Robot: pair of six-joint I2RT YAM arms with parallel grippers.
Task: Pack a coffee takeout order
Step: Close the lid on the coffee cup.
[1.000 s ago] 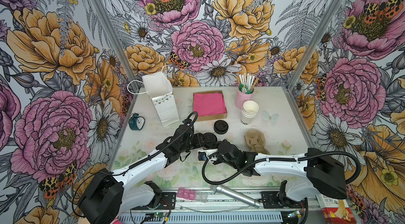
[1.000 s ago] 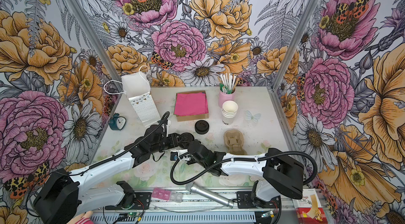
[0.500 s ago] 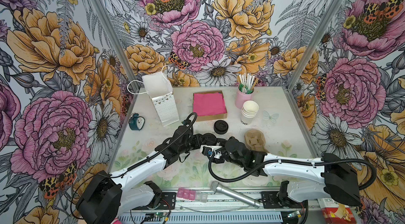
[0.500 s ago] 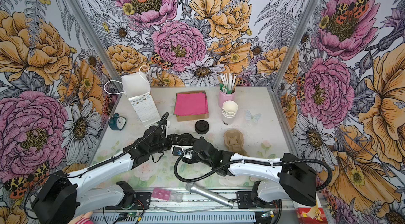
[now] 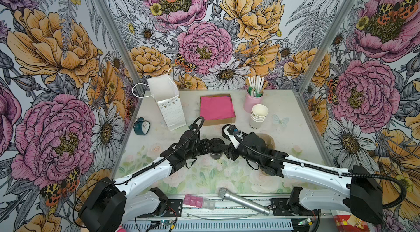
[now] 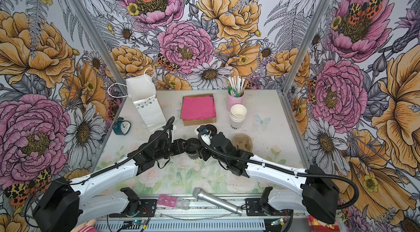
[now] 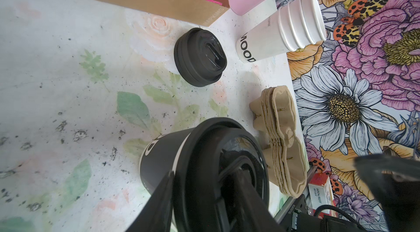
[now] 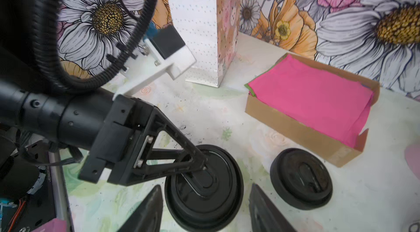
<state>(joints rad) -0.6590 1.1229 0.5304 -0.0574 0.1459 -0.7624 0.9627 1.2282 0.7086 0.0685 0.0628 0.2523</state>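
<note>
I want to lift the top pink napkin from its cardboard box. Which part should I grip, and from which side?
Probably the corner nearest the white cup stack, from above. The pink napkin lies flat in a shallow cardboard box, whose walls block a sideways approach; at that corner the paper laps over the box edge, leaving a flap.

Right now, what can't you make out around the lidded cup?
Cup contents: lid covers them everywhere.
Lid seal: left end effector blocks the near rim, left wrist view; too small in top views.
Bag bottom: its wall hides it, both top views.
Lower napkins: pink napkin covers all but a green edge, right wrist view.
</note>
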